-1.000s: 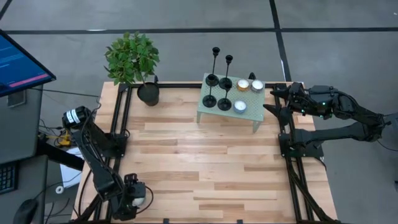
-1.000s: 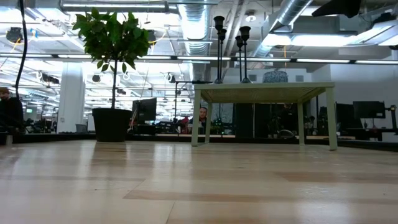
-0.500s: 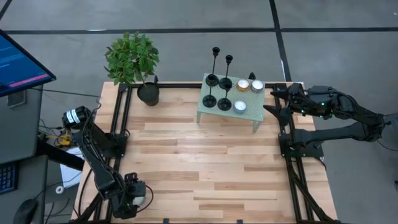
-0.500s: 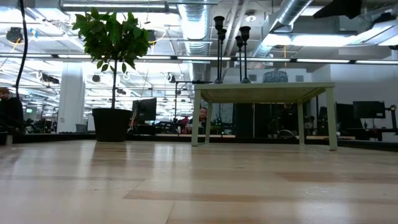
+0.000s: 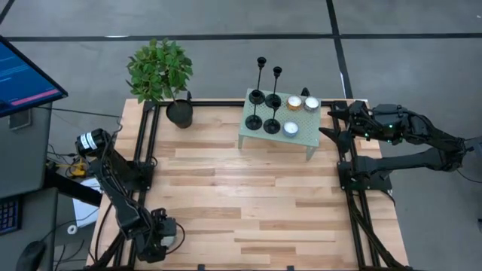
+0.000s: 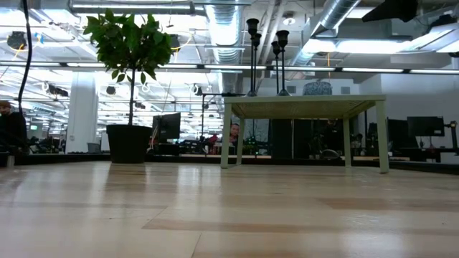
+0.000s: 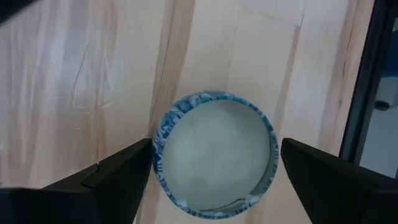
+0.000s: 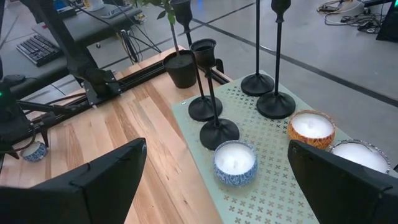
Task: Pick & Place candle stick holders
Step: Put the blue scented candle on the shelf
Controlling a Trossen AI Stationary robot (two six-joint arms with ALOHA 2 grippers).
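Note:
Several black candle stick holders stand on their round bases on the small green table at the far middle; the right wrist view shows them too. My right gripper hangs open just right of that table, touching nothing. My left gripper is closed at the near left corner, pointing steeply down. Its fingers grip the sides of a small blue-and-white candle that sits on the wooden top.
A potted plant stands at the far left. On the green table beside the holders sit an orange candle, a white one and a blue-patterned one. Bare wood fills the middle of the table.
My left gripper has sunk a little toward the blue-and-white candle at the near left corner, its fingers gripping its sides. The right arm and the holders have kept still.

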